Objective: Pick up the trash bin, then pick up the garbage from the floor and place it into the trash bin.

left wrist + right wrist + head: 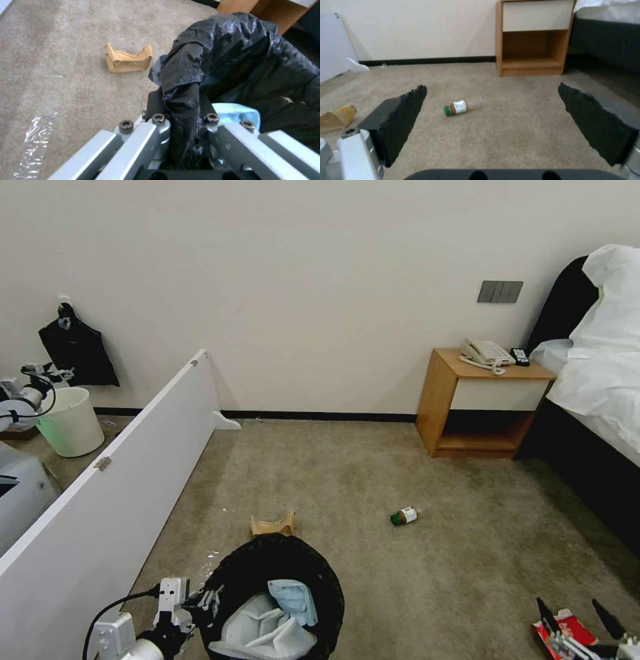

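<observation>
Two tools: the left tool (181, 120) is closed on the bag-covered rim of the trash bin (313, 573); the right tool (493, 125) is spread wide and empty.
Landmark: the trash bin, held low over the carpet at the robot's left front.
Bin contents: white and pale blue items are seen inside the black liner.
Torn brown paper bag (272, 525): on the floor just beyond the bin.
Green-capped bottle (404, 516): lying on its side, right of the bin and well apart from it; framed between the right tool's pads in the right wrist view.
Red packet (567, 630): far right of the bin, just beside the right tool.
Step in hand: judged to be litter collection, the bin being already lifted.
Next move: a lowering over one piece and a closing of the pads would be called for.
</observation>
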